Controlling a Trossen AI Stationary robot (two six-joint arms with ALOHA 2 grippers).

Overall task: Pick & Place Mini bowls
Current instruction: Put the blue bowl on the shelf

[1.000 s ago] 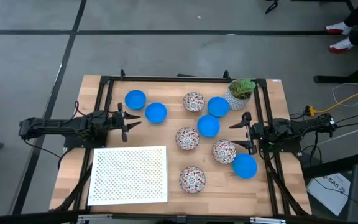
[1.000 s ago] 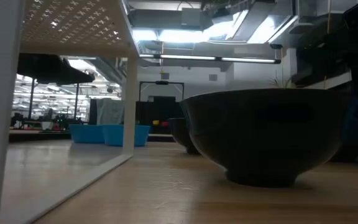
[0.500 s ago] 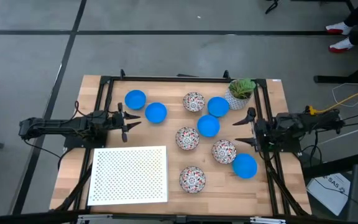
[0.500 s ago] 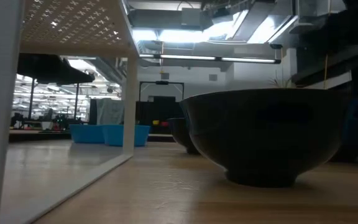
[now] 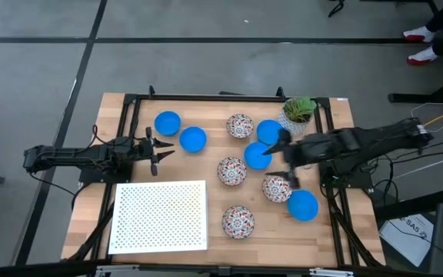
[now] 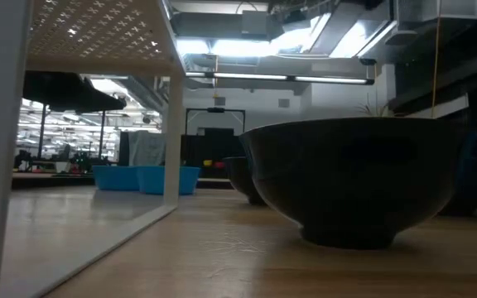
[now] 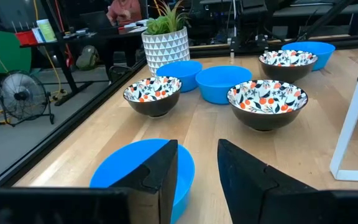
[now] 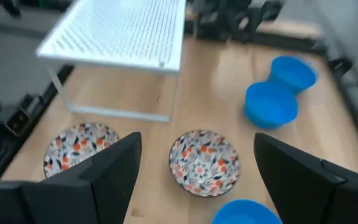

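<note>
Here the bowls [image 5: 231, 171] sat empty on the table [image 5: 214, 108]; the right hand [image 5: 283, 160] hovered wide open above them, the left hand [image 5: 158, 151] slightly open, gripping nothing

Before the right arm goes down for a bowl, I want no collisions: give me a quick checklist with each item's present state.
1. Right gripper open: ok.
2. Right gripper empty: ok.
3. Floral bowl lies between the right gripper's fingers in its wrist view: ok.
4. Neighbouring blue bowl clear of the descent: cannot tell, it sits close.
5. Left gripper away, beside the far blue bowls: ok.
6. Plant pot clear of the arm: ok.
</note>
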